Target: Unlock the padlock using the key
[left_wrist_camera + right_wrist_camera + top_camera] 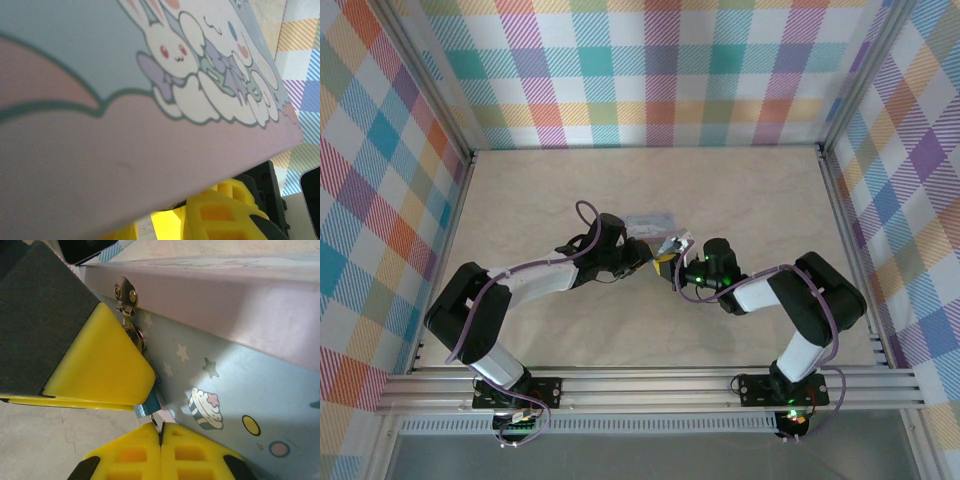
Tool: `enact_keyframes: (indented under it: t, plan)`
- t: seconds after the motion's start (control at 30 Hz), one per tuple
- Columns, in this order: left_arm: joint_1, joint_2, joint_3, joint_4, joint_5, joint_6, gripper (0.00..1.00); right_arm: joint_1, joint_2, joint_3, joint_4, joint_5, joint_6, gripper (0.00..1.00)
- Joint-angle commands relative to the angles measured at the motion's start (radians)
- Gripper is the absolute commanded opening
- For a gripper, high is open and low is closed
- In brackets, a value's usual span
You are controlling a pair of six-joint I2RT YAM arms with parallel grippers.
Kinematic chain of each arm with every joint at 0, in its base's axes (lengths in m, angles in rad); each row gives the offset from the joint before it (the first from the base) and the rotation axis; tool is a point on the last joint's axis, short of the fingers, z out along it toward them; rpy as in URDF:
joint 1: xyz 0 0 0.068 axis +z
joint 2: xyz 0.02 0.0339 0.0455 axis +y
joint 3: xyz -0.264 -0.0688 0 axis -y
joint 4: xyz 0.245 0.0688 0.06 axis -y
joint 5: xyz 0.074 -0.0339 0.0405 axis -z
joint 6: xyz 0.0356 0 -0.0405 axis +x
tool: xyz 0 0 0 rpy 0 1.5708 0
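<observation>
R claw pinched shut, tips just under padlock at tin front.

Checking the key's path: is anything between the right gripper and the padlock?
Nothing visible. The right gripper, shut on a thin metal piece, sits just below the padlock; the left gripper's finger covers the padlock's upper part.

The tin box is showing pastel blue under a pink band, with white stars, a cupcake and white cartoon rabbits. The padlock is showing teal and the key silvery. The right gripper is showing yellow. Pastel plaid walls are surrounding the beige marbled table.
</observation>
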Motion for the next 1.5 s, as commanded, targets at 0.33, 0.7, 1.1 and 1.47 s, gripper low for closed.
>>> enact_keyframes:
  t: [0.33,0.7,1.1,1.47]
  plan:
    - [-0.029,0.019,-0.005,-0.001,0.098,0.009,0.19,0.006,-0.006,0.03,0.096,0.065,0.067,0.0]
    - [-0.027,0.047,-0.014,0.0,0.077,0.016,0.24,0.038,0.021,-0.071,0.171,0.088,0.145,0.0]
    - [-0.019,0.042,-0.06,0.01,0.047,0.022,0.38,0.068,0.089,-0.11,0.232,0.115,0.239,0.0]
    - [0.003,-0.056,-0.102,-0.017,0.014,0.039,0.62,0.08,0.118,-0.124,0.252,0.115,0.269,0.0]
